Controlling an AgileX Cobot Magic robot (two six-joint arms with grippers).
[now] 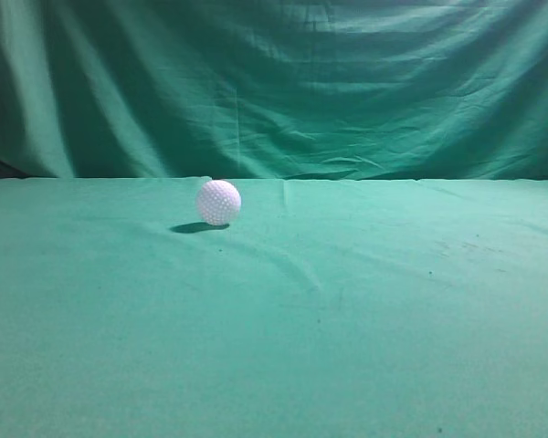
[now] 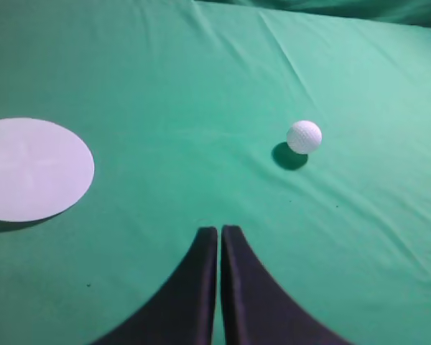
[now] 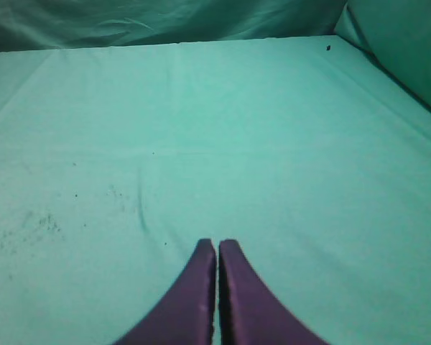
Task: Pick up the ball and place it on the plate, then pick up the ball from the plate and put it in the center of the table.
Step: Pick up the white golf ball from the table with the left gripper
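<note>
The ball [image 1: 218,202], small, white and dimpled, rests on the green-cloth table [image 1: 365,310], left of middle near the back. In the left wrist view the ball [image 2: 304,136] lies ahead and to the right of my left gripper [image 2: 220,230], well apart from it. A flat white round plate [image 2: 32,169] lies at the left of that view, empty. My left gripper is shut and empty. My right gripper [image 3: 218,244] is shut and empty over bare cloth [image 3: 273,144]. Neither gripper shows in the exterior view.
A darker draped green curtain [image 1: 283,82] hangs behind the table. The cloth has shallow wrinkles near the middle [image 1: 297,265] and small dark specks in the right wrist view [image 3: 36,226]. The table's far right edge shows there [image 3: 388,72].
</note>
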